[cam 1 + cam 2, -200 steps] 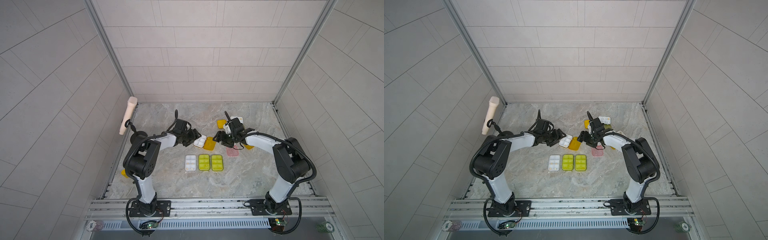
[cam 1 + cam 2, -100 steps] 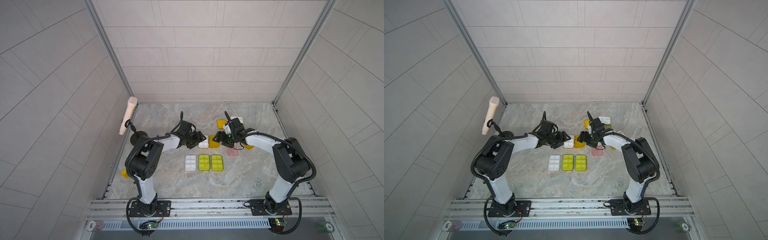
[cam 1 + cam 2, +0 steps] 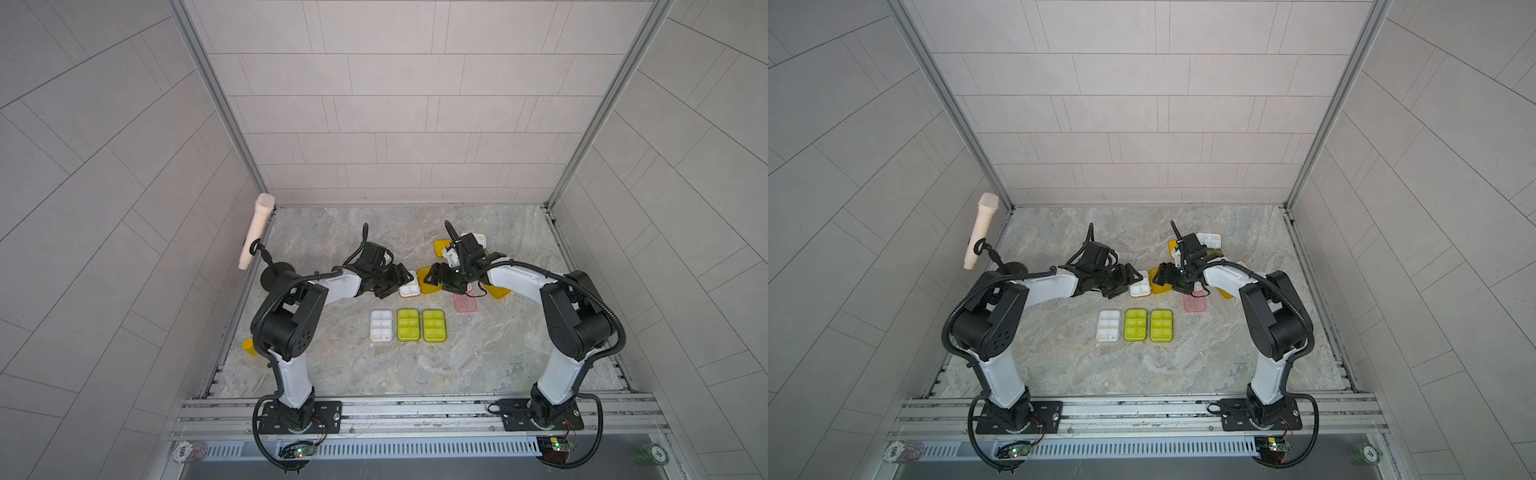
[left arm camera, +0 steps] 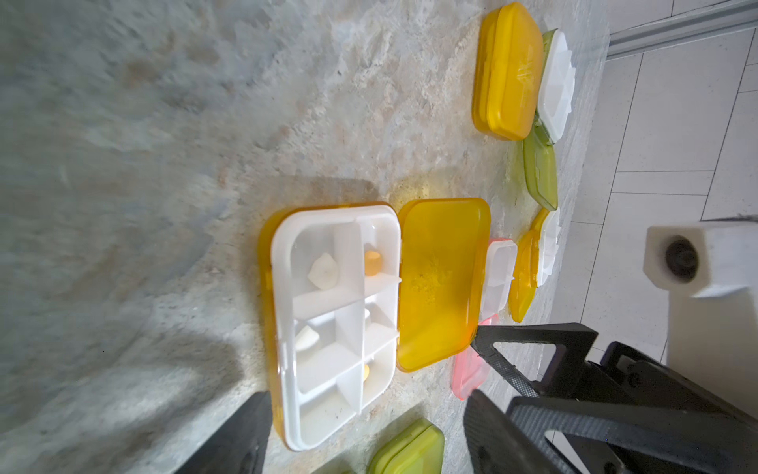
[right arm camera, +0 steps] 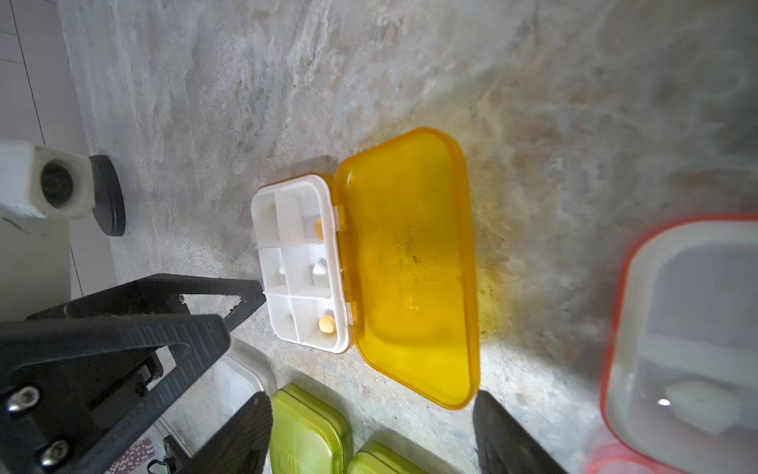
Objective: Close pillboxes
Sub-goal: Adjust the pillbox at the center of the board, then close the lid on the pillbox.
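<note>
Moved right since a second ago: the left gripper (image 3: 398,281), already at the open orange pillbox (image 3: 411,286) then, and the pillbox with it; turned a little along the way, the case itself, no longer slanted. A rounded-rectangular plastic case near the middle of the grey marbled tabletop (image 5: 287,82), between the two grippers: white six-compartment tray (image 5: 297,266) with small white and orange pieces in several cells, hinged translucent orange lid (image 4: 441,283) thrown fully back and lying flat beside it. Left gripper's jaws parted, clamped on nothing, one black fingertip (image 5: 250,291) touching the tray's outer long side. Right gripper (image 3: 437,279) opposite, jaws likewise apart and empty, one fingertip (image 4: 484,336) at the lid's free edge, touching or just beside, hard to tell which. Nearer the robot bases, side by side in a row: a closed clear-lidded white pillbox (image 3: 381,326), a closed yellow-green pillbox (image 3: 408,325) and a second yellow-green pillbox (image 3: 434,326). Just past the orange lid, partly under the right arm, an open pink-lidded pillbox (image 4: 498,271). Farther back, a closed all-orange pillbox (image 4: 506,69) just beside an open olive-lidded pillbox (image 4: 555,82), and beside the right forearm another open orange-lidded pillbox (image 3: 496,289). At the table's left edge, beside the left arm's base, a small yellow cylinder (image 3: 248,347).
</note>
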### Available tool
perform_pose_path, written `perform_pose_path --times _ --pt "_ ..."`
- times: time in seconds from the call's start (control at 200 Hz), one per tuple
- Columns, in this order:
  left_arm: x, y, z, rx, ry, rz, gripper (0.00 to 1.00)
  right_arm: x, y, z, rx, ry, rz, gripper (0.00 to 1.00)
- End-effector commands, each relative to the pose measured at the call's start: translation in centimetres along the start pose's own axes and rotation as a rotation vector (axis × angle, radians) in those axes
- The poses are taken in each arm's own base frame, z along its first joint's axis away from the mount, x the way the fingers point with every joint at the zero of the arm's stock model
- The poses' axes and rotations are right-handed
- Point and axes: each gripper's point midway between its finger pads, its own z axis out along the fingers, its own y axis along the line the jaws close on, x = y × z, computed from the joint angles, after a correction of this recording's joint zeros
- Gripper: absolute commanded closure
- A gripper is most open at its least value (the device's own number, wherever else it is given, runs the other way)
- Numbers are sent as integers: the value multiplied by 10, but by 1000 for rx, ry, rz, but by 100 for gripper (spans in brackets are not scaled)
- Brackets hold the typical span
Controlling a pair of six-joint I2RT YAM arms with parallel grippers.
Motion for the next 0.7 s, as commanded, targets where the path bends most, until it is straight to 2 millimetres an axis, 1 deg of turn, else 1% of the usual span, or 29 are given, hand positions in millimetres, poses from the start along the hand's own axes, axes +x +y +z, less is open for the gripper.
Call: perform_pose_path --times 0.0,0.07,0.185,0.39,0.52,0.696 --pt "-9 -13 -8 20 -28 24 22 1 -9 5 34 33 -20 21" --pt "-9 -13 -7 25 -22 24 22 0 -11 6 49 41 -27 21" --pt "-8 -13 -5 28 -16 26 22 -8 -13 1 75 13 -49 20" --pt "-7 -12 -3 27 -7 25 22 -12 -18 3 91 21 -58 20" --pt "-8 -12 -2 29 -6 25 22 -12 -15 11 54 41 -53 20" --pt "-8 -12 1 34 1 24 22 -13 -8 16 12 47 -59 20"
